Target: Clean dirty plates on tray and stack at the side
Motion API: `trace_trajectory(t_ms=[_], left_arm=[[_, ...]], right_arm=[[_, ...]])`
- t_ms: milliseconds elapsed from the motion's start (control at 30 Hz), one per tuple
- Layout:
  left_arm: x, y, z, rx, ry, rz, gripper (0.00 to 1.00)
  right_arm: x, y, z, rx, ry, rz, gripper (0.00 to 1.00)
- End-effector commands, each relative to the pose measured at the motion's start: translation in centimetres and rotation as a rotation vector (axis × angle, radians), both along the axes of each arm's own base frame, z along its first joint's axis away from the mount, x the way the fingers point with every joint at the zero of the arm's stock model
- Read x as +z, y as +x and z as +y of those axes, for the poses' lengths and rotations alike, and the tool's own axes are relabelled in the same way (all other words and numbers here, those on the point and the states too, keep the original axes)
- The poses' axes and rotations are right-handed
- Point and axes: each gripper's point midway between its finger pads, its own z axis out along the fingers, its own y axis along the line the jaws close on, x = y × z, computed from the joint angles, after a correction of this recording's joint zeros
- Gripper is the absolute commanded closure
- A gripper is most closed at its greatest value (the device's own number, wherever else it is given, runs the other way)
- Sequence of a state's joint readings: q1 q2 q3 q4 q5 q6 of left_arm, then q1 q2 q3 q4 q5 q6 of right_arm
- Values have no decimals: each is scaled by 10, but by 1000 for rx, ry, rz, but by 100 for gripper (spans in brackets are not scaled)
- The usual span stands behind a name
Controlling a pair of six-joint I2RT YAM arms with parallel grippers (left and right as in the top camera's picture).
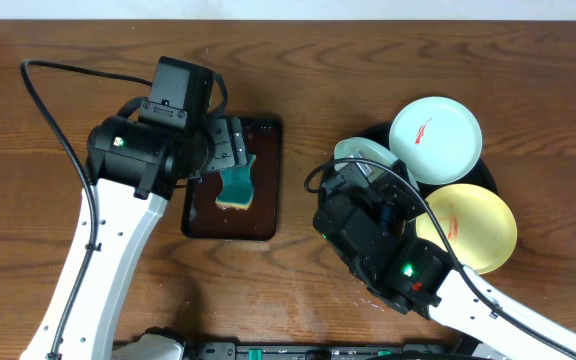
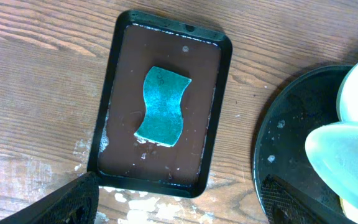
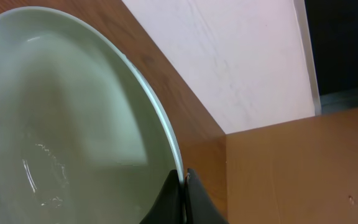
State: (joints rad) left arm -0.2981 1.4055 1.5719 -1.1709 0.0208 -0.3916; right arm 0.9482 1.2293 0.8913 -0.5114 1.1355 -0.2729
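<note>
My right gripper (image 3: 184, 182) is shut on the rim of a pale mint plate (image 3: 73, 124) and holds it tilted on edge above the left side of the black tray (image 1: 485, 173). This held plate (image 1: 363, 152) also shows in the left wrist view (image 2: 347, 155). A second mint plate (image 1: 435, 138) with a red smear lies on the tray's far side. A pale yellow plate (image 1: 468, 228) with red smears lies on its near side. My left gripper (image 2: 179, 205) is open and empty, above the brown tray.
A small rectangular dark brown tray (image 1: 200, 205) lies left of the middle with a teal sponge (image 1: 238, 185) on it; both show in the left wrist view, tray (image 2: 210, 93) and sponge (image 2: 161, 106). White flecks mark the wood beside it.
</note>
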Motion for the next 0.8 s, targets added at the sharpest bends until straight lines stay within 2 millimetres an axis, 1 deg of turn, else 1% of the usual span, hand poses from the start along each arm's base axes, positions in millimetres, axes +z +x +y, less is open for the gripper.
trace_trajectory(t_ms=[0,67,133,267,300,367,400,467,500,533,567,633,700,767], left_arm=[[1,0,1,-4,5,-1,16],[1,0,1,-4,5,-1,16],[1,0,1,-4,5,-1,16],[1,0,1,-4,5,-1,16],[1,0,1,-4,5,-1,16],[1,0,1,-4,5,-1,16],[1,0,1,-4,5,-1,16],[1,0,1,-4,5,-1,16],[1,0,1,-4,5,-1,16],[1,0,1,-4,5,-1,16],[1,0,1,-4,5,-1,16],[1,0,1,-4,5,-1,16],[1,0,1,-4,5,-1,16],[1,0,1,-4,5,-1,16]], right_arm=[[15,0,2,-9,48,-41,99],[14,1,2,-23,103,-50,99],[4,4,5,-27,213,-22,99],[-41,20,7,-59,569,176,99],[-55,26,3,-70,708,276,99],[-59,32,-4,-67,849,356,99],[-52,40,-21,-62,1025,404,99],[-43,48,-47,-101,1170,394,99],[-40,52,-68,-140,1239,373,99],[-38,56,-93,-193,1294,338,99],[-38,58,-114,-243,1328,307,99],[-44,57,-176,-424,1391,196,99],[-50,50,-226,-567,1432,105,99],[-58,39,-272,-707,1461,13,99]])
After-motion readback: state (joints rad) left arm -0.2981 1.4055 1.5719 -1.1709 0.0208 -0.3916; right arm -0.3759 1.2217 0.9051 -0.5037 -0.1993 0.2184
